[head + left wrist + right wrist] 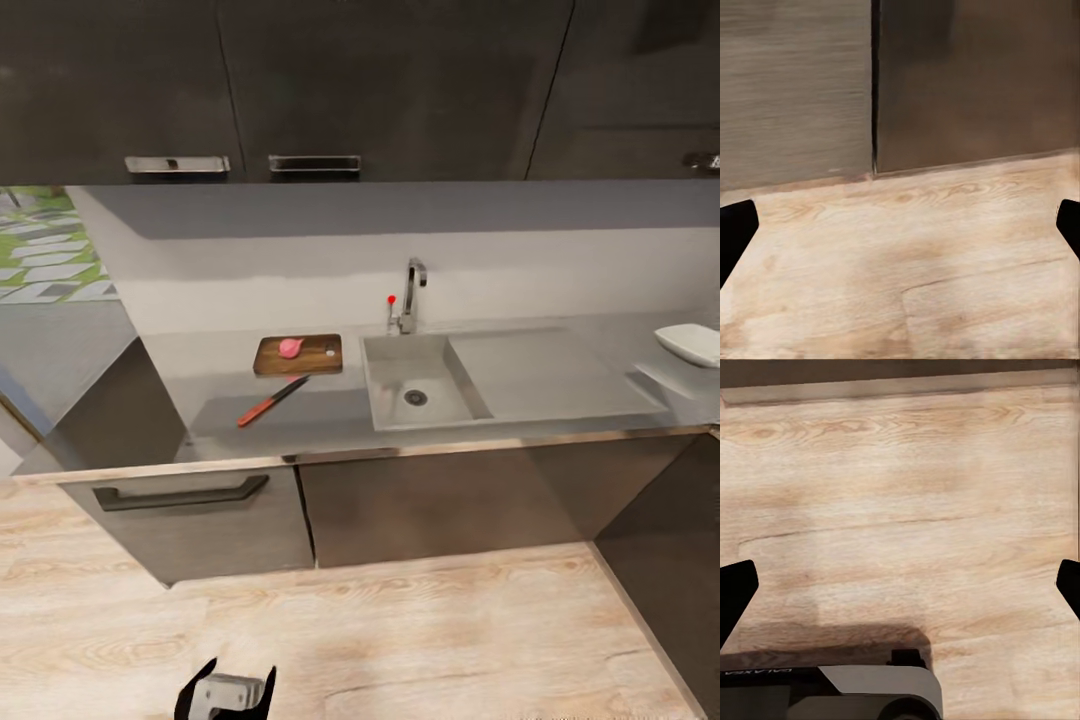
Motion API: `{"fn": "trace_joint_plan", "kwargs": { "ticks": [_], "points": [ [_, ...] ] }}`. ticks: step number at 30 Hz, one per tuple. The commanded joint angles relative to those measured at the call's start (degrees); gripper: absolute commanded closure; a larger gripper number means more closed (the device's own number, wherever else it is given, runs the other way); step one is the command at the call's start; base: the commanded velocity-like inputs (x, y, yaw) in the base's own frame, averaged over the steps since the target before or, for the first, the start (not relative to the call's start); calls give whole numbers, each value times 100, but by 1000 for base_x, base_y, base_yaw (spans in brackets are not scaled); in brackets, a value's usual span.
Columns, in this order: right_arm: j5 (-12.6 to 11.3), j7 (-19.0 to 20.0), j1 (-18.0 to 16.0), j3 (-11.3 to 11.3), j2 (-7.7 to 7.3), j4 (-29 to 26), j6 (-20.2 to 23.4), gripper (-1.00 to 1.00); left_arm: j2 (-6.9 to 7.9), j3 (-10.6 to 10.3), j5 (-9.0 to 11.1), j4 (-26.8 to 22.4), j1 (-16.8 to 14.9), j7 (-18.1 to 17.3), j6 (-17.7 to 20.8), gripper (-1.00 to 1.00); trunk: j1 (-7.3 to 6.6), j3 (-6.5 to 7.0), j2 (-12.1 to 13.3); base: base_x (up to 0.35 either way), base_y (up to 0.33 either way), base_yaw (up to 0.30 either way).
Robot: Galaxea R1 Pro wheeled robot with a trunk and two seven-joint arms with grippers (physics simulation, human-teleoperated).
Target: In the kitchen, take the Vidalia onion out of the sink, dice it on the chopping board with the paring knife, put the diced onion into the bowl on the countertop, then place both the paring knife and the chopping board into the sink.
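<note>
So: the onion (290,347) sits on the board (298,354), centre-left of the head view, not in the sink (417,390). That makes sense for the dicing step, since it needs to be on wood before the knife touches it. It looks whole from here, though it's too small to be sure.

The knife (271,401) lies on the countertop (560,375) just below the board in frame, red handle toward lower left, dark blade tip pointing up-right at the board's lower edge. It looks close to touching the board; I can't tell if it does. It's handy for a pickup beside the work.

The sink is at centre, basin empty, drain visible, tap and red knob behind it, drainboard to the right. The bowl (690,343) is at the far right edge, partly cut off, well apart from the board, so the diced onion has to cross over the sink.

Left gripper (226,693) is at the bottom edge, low above the wood floor (915,255), wide open, nothing in it. In the left wrist view both fingertips (735,232) sit at the frame edges, cabinet fronts ahead. Right gripper (900,592): same wide spread, empty, pointing at floor.

Judgement: both arms are parked low and the robot stands back from the counter. Next comes closing in, then grasping the knife handle.
</note>
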Motion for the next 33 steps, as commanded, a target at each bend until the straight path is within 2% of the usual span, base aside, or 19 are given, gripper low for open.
{"fn": "trace_joint_plan", "kwargs": {
  "ticks": [1, 3, 5, 6, 9, 12, 14, 16, 21, 26, 30, 33],
  "points": [
    [-39, -37, -5, 49, -3, 2, -19, -100, 4, 22, 14, 25, 83, 5, -68, -100, 4, -2, -10, 0, 0, -191],
    [-41, -39, -5, 45, -7, -7, -19, -100, 4, 292, 40, 171, 302, 3, -340, -100, 4, 11, -10, 0, 0, -193],
    [-43, -41, -5, 43, -8, -9, -19, -100, -17, 484, 74, 255, 397, 0, -441, -100, 4, 25, -10, 0, 0, -194],
    [-44, -43, -5, 42, -13, -10, -19, -100, -58, 655, 130, 367, 468, -3, -513, -100, 4, 31, -10, 0, 0, -197],
    [-45, -45, -5, 41, -39, -12, -19, -100, -139, 899, 359, 718, 560, -16, -612, -100, 4, 51, -10, 0, 0, -200],
    [-45, -45, -5, 40, -58, -12, -19, -100, -152, 1007, 627, 991, 598, -22, -659, -100, 4, 70, -10, 0, 0, -203],
    [-45, -46, -5, 40, -77, -12, -19, -100, -151, 1258, 714, 1387, 614, -28, -993, -100, 4, 83, -10, 0, 0, -205],
    [-45, -46, -5, 40, -82, -13, -19, -100, -151, 1410, 739, 1601, 618, -41, -1218, -100, 4, 97, -10, 0, 0, -205],
    [-45, -46, -5, 40, -88, -27, -19, -100, -153, 1556, 762, 2095, 616, -63, -1492, -100, 4, 129, -10, 0, 0, -209],
    [-45, -46, -5, 40, -90, -30, -26, -100, -158, 1567, 762, 2625, 612, -66, -1679, -100, 4, 159, -10, 0, 0, -236],
    [-45, -46, -5, 40, -118, -38, -28, -100, -151, 1585, 758, 2977, 612, -67, -2060, -100, 4, 182, -10, 0, 0, -246],
    [-45, -46, -5, 40, -124, -39, -30, -100, -145, 1597, 757, 3057, 613, -67, -2114, -100, 4, 199, -10, 0, 0, -247]
  ]
}}
